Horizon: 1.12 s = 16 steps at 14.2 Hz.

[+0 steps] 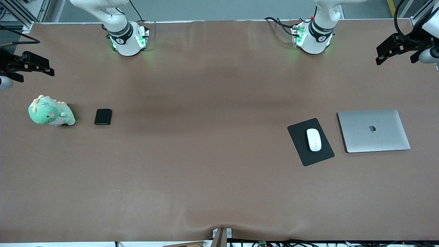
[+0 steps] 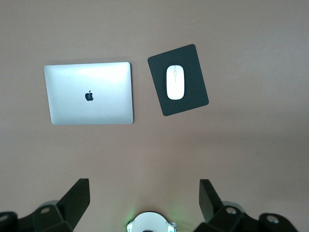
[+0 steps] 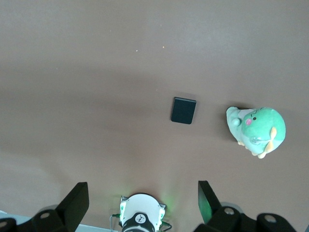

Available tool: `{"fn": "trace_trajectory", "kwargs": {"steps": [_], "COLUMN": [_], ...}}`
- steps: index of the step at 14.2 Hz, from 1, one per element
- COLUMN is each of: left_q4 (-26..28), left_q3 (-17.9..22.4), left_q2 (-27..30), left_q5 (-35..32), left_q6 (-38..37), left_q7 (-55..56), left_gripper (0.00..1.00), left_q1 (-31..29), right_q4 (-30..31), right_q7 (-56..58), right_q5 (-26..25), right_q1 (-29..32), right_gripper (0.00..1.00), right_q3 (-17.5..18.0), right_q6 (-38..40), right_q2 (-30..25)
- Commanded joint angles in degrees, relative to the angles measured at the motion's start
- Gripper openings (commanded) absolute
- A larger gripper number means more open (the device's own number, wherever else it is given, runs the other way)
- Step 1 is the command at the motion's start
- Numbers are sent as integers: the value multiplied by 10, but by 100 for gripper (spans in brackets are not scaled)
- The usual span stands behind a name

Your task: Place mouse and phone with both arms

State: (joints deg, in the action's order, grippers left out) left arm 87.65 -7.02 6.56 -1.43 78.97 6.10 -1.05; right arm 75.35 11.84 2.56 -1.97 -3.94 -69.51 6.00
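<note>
On the brown surface (image 1: pixel 212 154) a closed laptop (image 1: pixel 374 130) lies beside a black pad (image 1: pixel 297 144) bearing the mouse (image 1: pixel 313 139), the phone (image 1: pixel 103 116) lies beside a green plush toy (image 1: pixel 50 112), and both left tool (image 2: pixel 145 193) and right tool (image 3: pixel 143 193) hover wide, high over their ends.

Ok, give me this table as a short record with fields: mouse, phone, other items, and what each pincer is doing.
mouse: mouse lying on the black pad, beside the closed laptop, toward the left arm's end
phone: phone flat on the table, beside the green plush toy, toward the right arm's end
left pincer: left pincer open, raised over the table, holding nothing
right pincer: right pincer open, raised over the table, holding nothing
</note>
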Motion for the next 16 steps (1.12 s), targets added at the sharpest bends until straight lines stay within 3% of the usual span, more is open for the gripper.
{"fn": "trace_trajectory", "kwargs": {"steps": [1, 14, 16], "left_q4": [-5, -7, -7], "left_q3": [-5, -4, -4], "left_q2": [-1, -1, -1], "left_q5": [-13, -13, -13], "left_q6": [-7, -7, -7], "left_q7": [-11, -14, -14], "left_gripper": [100, 100, 100], "left_q1": [-3, -4, -4], "right_q4": [58, 123, 122], "right_q7": [16, 20, 20], "right_q5": [-7, -21, -53], "right_q1": [-5, -7, -9], "right_gripper": [100, 100, 100], "right_q3": [-9, -5, -4], "right_q6": [-25, -53, -54], "right_q2": [-43, -99, -96]}}
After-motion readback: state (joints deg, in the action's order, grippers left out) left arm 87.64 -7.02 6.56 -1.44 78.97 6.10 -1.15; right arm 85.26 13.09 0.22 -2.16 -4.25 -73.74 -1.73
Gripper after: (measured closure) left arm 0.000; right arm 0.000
